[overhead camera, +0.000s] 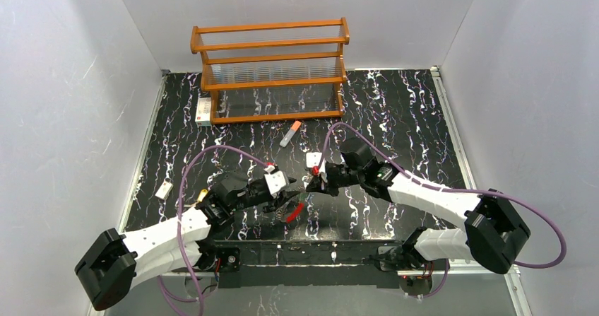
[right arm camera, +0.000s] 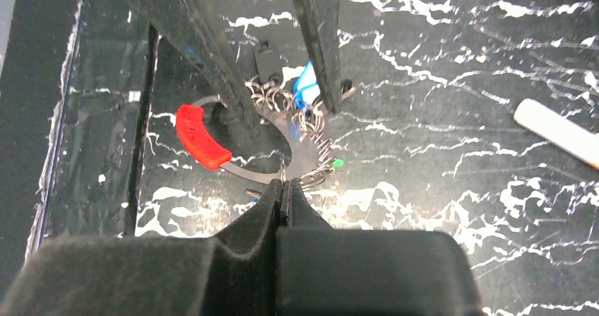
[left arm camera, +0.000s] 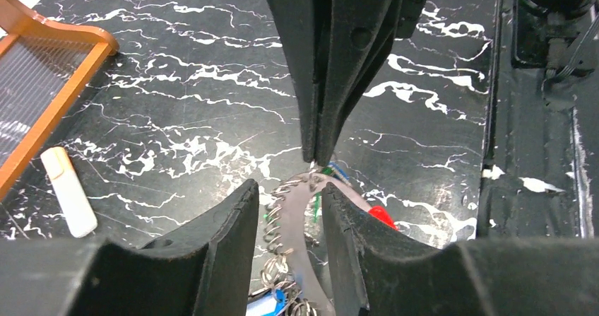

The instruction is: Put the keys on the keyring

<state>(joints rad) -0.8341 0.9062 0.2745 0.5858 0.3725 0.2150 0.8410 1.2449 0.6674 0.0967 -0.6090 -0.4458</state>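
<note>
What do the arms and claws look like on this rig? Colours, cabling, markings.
The left arm and right arm have white link shells and bulky black joint housings. A purple cable loops loosely off each. A small white block with red accents sits at each wrist. The left claw and right claw are matte black, with tapered fingers.

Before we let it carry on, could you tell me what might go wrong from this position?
1. The right jaws pinch only a small wire ring on the thin band of the keyring at their very tips, so it may slip or twist free.
2. The left jaws stand open around that band, right beside the bunched keys; closing could catch those instead of the band.
</note>
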